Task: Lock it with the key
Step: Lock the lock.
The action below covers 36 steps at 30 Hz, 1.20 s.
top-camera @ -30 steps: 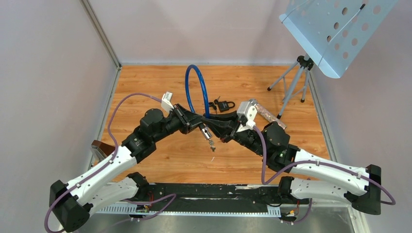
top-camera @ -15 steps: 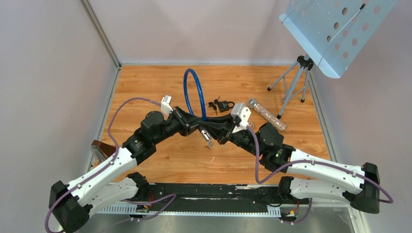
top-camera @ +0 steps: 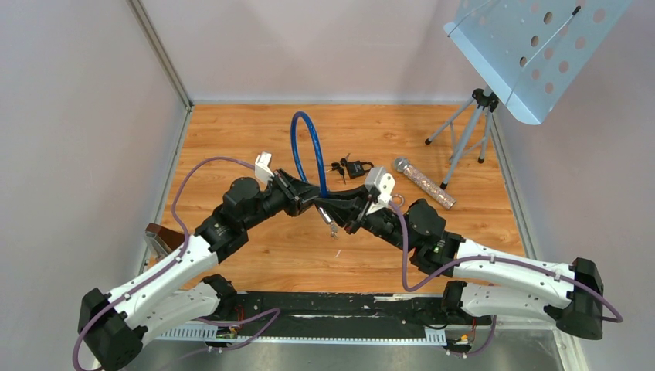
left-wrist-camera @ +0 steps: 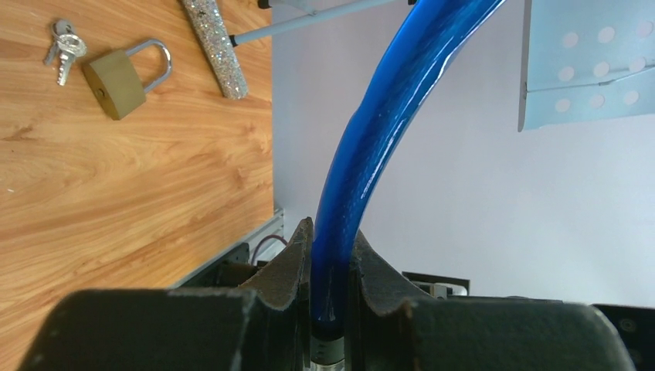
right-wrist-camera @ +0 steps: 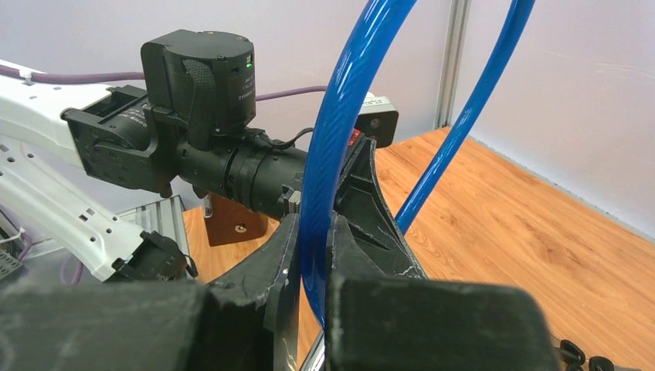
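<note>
Blue cable lock [top-camera: 307, 143] held above the bench [top-camera: 232, 131]. Left jaws are clenched on the cable, which fills the gap between them. Right jaws, facing the left pair, are clenched on the cable just beside them. The loop arches up and away from both. A key [top-camera: 332, 226] hangs below the junction. A brass padlock [top-camera: 358, 168] lies on the bench beyond.

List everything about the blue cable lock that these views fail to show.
- Left wrist: the blue cable runs down between the left gripper's fingers, and the bottom edge cuts off its end.
- Right wrist: the right gripper clamps the cable, and its fingers hide the end.
- Top external: both grippers cover the spot where the cable's ends meet. The metal piece dangling below them is a small key.
</note>
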### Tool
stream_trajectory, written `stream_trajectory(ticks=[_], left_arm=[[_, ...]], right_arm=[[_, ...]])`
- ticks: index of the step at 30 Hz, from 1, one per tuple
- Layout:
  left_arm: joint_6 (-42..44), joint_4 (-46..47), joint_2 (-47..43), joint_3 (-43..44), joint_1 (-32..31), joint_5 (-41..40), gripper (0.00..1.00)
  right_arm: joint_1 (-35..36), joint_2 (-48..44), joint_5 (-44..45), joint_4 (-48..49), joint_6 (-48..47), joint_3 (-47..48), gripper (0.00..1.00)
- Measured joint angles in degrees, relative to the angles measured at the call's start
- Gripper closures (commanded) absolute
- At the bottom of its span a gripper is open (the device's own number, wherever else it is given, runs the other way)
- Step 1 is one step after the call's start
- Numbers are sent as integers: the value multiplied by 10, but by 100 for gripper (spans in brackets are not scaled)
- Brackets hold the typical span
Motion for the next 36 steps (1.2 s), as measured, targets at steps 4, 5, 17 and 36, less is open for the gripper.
stream_trajectory(ticks=[4, 5, 17, 36], left_arm=[[-1, -2, 0, -3, 3, 1, 100], [1, -5, 0, -3, 5, -1, 100], [2, -49, -33, -12, 16, -13, 100], [-13, -1, -59, -19, 24, -12, 100]], right_arm=[[0, 13, 7, 28, 1, -13, 100], [0, 16, 9, 36, 2, -18, 100], [1, 6, 84, 48, 69, -47, 83], [-4, -95, 88, -147, 138, -21, 14]])
